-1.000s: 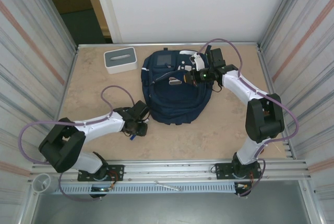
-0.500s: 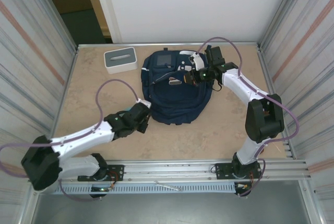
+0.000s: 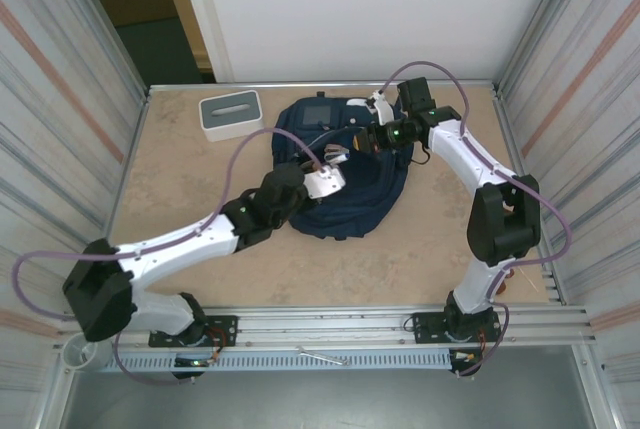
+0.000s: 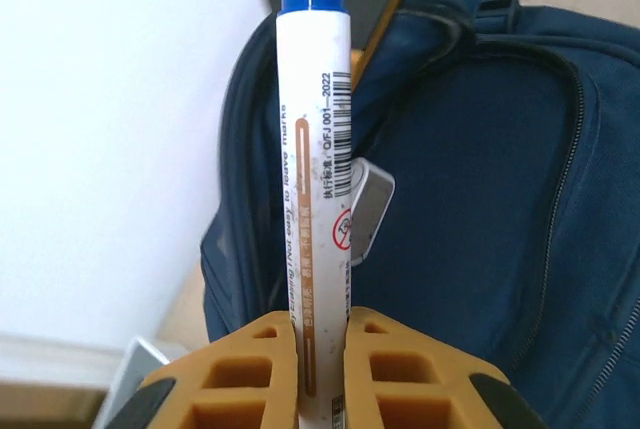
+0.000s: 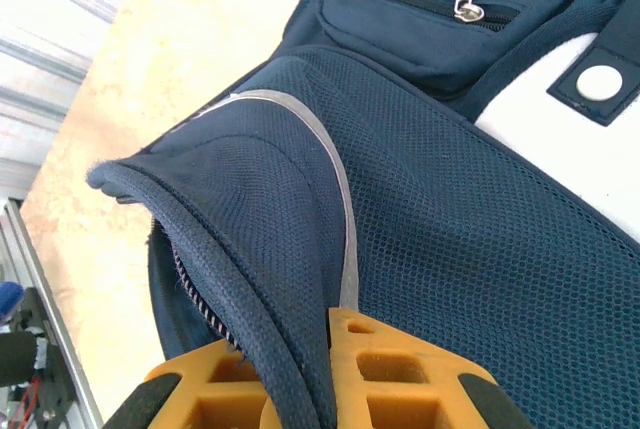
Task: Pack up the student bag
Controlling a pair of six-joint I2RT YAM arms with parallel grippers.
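Observation:
The student bag (image 3: 345, 189) is a navy-blue backpack lying flat in the middle of the table. My left gripper (image 4: 320, 334) is shut on a white marker (image 4: 315, 169) with a blue cap, which stands straight up out of the orange fingers. From above, the left gripper (image 3: 335, 161) hangs over the bag's middle. My right gripper (image 5: 325, 349) is shut on the zipper rim of the bag (image 5: 450, 209) and holds that edge raised, at the bag's far right (image 3: 362, 139). The bag's mesh panel and a zipped front pocket (image 5: 420, 19) lie beyond it.
A small grey-and-white box (image 3: 230, 114) sits at the back left of the table. Corrugated metal walls (image 3: 60, 99) close in both sides. A metal rail (image 3: 330, 334) runs along the near edge by the arm bases.
The left arm swung from the table at the bag's near-left corner up over the bag, its jaws closing on the marker. The right gripper shifted slightly back, still gripping the bag's rim.

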